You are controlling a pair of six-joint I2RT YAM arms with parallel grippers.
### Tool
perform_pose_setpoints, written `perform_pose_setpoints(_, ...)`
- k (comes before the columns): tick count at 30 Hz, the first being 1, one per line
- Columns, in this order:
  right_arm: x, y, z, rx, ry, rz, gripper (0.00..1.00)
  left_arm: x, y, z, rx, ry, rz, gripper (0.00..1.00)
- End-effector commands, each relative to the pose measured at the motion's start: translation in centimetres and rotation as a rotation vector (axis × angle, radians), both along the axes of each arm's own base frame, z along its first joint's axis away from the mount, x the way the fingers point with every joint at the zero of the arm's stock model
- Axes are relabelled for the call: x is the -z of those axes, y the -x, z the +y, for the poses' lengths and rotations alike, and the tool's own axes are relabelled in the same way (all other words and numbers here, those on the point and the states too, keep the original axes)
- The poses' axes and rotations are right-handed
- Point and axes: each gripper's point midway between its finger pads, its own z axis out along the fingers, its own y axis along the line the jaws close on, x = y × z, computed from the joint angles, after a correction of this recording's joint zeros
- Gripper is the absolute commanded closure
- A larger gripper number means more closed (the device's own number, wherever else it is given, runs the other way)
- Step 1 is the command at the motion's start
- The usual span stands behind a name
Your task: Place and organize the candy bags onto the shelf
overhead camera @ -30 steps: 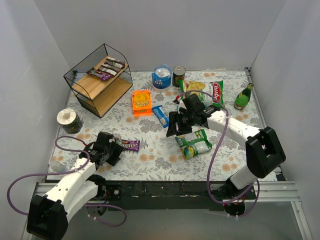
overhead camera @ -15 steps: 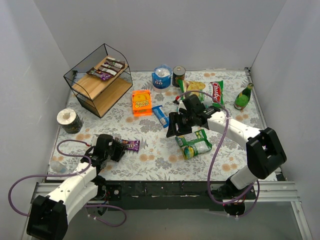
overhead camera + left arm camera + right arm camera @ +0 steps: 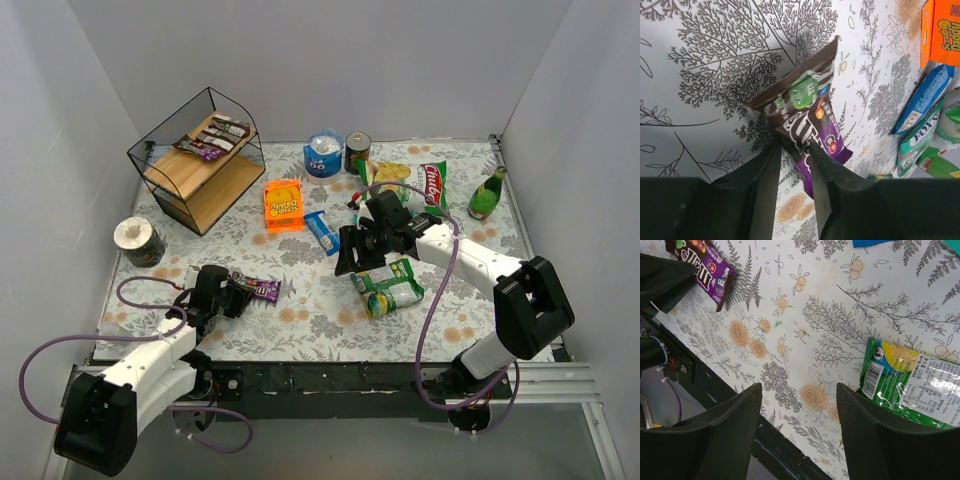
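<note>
A brown and purple candy bag [image 3: 807, 107] lies flat on the floral table near the front left [image 3: 262, 291]. My left gripper [image 3: 794, 145] straddles its near end with the jaws narrowed; a strip of table still shows between one finger and the wrapper. My right gripper [image 3: 799, 390] hangs open over bare table mid-right [image 3: 350, 262], beside a green candy bag [image 3: 910, 385] [image 3: 388, 287]. A blue candy bag [image 3: 320, 232] lies in the middle. The shelf [image 3: 197, 170] stands at the back left with several candy bags [image 3: 212, 138] on its top board.
An orange box [image 3: 283, 204] lies near the shelf. Round cans [image 3: 323, 155] [image 3: 357, 152] stand at the back, another [image 3: 138, 241] at the left. A chip bag [image 3: 433, 183], a yellow-green bag [image 3: 388, 172] and a green bottle [image 3: 487, 195] sit back right.
My left gripper has slid forward onto the end of the brown and purple bag and its jaws have narrowed around it. The right arm has barely moved.
</note>
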Motion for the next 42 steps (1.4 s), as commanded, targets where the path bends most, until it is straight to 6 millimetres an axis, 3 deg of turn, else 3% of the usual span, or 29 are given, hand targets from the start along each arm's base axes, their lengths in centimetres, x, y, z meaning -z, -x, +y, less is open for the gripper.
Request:
perform_pose_setpoints(1, -1.1, -0.3, 0.0, -0.011, -0.002, -0.043, 0.32, 2.4, 1.4, 1.8, -0.074, -0.071, 0.102, 0.76)
perform_pose_setpoints(8, -0.8, -0.3, -0.4, -0.004, 0.013, -0.046, 0.32, 1.9, 1.0, 2.1, -0.054, -0.117, 0.095, 0.93)
perform_pose_setpoints(17, -0.8, -0.3, -0.5, -0.001, 0.02, -0.047, 0.32, -0.2, -0.1, 2.7, -0.024, -0.186, 0.054, 1.0)
perform_pose_setpoints(34, -1.4, -0.8, -1.3, 0.045, 0.034, -0.06, 0.31, -8.4, -4.3, 1.4, 0.211, -0.339, -0.146, 1.0)
perform_pose_setpoints(38, -2.0, -1.2, -2.0, 0.083, 0.047, -0.073, 0.26, -11.3, -5.5, 0.5, 0.27, -0.348, -0.223, 1.0)
perform_pose_setpoints(42, -2.6, -1.6, -3.0, 0.125, 0.059, -0.084, 0.19, -15.5, -7.3, -0.3, 0.293, -0.355, -0.312, 1.0)
